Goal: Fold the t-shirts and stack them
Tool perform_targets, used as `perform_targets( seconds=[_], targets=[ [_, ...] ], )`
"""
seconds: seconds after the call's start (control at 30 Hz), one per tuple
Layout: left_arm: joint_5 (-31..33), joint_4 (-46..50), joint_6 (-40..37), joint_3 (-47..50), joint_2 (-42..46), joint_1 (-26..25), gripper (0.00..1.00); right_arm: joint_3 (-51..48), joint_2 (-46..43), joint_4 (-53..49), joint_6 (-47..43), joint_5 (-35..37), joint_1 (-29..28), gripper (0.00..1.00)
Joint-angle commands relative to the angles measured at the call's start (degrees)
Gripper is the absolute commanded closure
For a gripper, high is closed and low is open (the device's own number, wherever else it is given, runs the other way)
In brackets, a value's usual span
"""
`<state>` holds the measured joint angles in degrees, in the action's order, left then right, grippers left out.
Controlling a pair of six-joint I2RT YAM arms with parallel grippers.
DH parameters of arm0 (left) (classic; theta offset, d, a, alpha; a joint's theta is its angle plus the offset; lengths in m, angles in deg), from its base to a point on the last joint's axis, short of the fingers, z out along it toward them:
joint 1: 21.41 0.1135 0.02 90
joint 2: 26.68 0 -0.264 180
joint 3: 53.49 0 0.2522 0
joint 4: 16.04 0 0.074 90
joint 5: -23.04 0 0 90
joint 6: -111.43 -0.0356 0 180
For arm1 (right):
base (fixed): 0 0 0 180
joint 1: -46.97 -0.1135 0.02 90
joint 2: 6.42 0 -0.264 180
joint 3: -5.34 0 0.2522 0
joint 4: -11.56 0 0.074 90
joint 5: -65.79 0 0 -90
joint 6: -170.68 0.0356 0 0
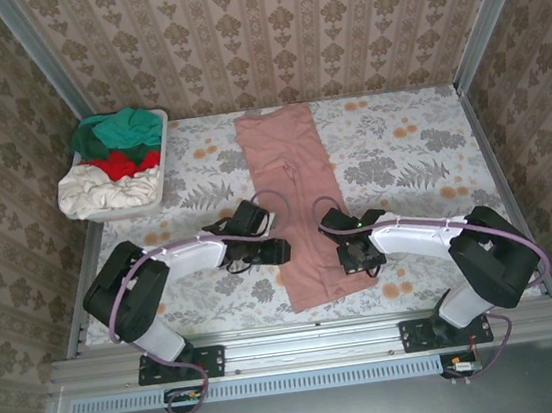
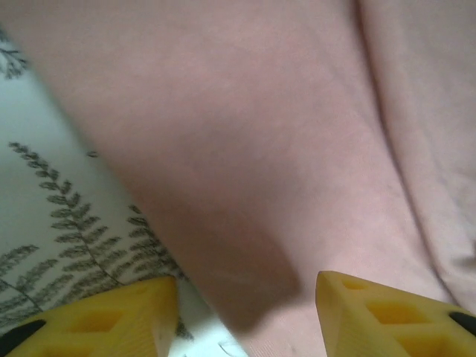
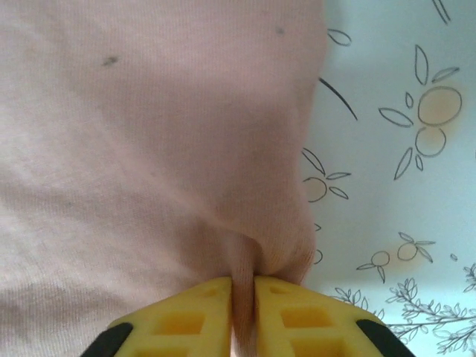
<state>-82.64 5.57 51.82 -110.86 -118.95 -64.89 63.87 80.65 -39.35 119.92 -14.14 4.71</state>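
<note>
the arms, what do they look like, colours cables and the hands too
Both the left arm and right arm have white link shells between bulky black joints, on black bases bolted to a silver rail. A mauve cable loops along each. The left hand and right hand carry yellow wedge-shaped fingers with square recesses and black patches near the back.

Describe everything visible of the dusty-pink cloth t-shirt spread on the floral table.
The dusty-pink cloth t-shirt looks like soft knit. It is folded into a long narrow strip running from far side to near side and lies flat on the floral tablecloth. The right gripper pinches a fold at its right edge; the left gripper stands open over its left edge.
</note>
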Motion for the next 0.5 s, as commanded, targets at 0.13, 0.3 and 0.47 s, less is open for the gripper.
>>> perform_targets(
  seconds=[0.13,0.3,0.47],
  targets=[
    [-1.4,-4.5,3.1,1.0,-6.7,-2.0,0.84,-0.4,-4.2,-3.6,-0.1,1.9,0.3,0.9],
    [-0.1,-0.3,0.0,-1.0,-7.6,-0.4,1.0,-2.0,-6.9,-4.1,-0.6,1.3,1.9,0.92],
    [-1.1,0.1,-1.8,0.5,-5.3,2.7,1.0,-4.5,-10.5,-3.9,-1.6,-0.6,4.2,0.93]
  ],
)
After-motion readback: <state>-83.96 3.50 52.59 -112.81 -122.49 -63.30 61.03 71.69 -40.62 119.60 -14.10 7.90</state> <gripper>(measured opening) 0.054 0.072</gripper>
